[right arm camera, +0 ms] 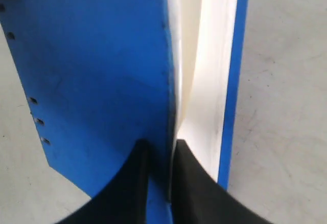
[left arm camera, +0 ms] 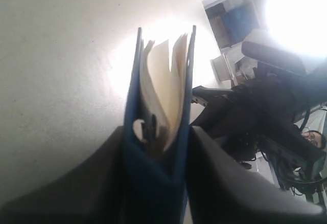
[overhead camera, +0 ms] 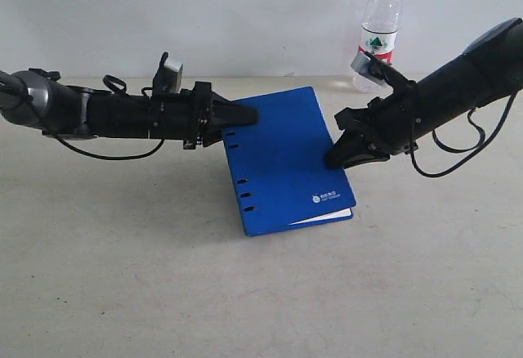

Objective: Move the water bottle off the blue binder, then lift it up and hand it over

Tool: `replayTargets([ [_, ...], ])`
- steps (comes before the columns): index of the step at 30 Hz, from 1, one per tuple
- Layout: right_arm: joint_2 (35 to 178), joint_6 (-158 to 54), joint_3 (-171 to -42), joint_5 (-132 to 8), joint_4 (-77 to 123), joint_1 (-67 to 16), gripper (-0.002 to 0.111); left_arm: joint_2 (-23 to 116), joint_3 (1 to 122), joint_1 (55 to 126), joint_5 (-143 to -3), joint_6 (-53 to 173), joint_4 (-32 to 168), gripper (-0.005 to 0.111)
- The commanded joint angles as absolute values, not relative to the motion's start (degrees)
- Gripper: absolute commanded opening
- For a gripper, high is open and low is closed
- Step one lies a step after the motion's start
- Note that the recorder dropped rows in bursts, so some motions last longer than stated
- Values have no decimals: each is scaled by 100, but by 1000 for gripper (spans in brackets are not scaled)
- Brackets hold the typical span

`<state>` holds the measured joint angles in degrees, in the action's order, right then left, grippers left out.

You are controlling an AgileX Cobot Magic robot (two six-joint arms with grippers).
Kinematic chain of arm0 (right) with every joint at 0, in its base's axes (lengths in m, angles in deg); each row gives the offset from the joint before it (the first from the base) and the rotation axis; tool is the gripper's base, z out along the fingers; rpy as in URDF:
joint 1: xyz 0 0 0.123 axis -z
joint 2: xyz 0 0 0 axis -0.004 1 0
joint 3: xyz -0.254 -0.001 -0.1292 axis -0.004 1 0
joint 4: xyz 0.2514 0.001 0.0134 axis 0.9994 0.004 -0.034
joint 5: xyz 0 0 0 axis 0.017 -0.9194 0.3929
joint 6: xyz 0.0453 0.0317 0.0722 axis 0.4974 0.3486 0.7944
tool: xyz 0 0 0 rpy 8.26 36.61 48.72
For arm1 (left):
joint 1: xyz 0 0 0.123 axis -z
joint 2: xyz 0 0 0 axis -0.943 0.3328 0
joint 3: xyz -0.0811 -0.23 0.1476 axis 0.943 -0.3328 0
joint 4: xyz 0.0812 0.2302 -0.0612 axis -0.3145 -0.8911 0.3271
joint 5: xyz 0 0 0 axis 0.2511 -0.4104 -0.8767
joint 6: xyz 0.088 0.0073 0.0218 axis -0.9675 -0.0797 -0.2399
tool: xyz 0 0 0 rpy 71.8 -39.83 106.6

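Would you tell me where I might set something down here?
Bare: the table between the blue binder and the camera, edge to edge. Crowded: the middle, left claw and right claw gripping the binder; water bottle by the wall.

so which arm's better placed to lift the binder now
Left. The left pincer clamps the whole blue binder, both covers and pages, near the spine. The right pincer pinches only one cover, so lifting from there would probably let the binder flop open.
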<state>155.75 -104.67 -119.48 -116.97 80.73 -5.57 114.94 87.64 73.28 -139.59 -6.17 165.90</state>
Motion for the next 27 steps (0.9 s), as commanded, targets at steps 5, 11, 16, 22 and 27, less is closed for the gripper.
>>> replayTargets([
  [5,15536,-10422,-11961,-11519,8155,-561,0,11461,8773,7674,-14270,-382,16611,57],
  [11,15536,-10422,-11961,-11583,8150,-561,0,11461,8773,7946,-14270,-369,16639,48],
  [16,15526,-10422,-11961,-11606,8150,-561,0,11461,8773,7930,-14270,-468,16639,5],
  [22,15110,-10012,-11961,-11189,7691,-434,0,11446,8773,7613,-14270,-556,16600,5],
  [27,14281,-9162,-11961,-11202,6405,-84,0,11187,8773,7346,-14270,-848,16378,5],
])
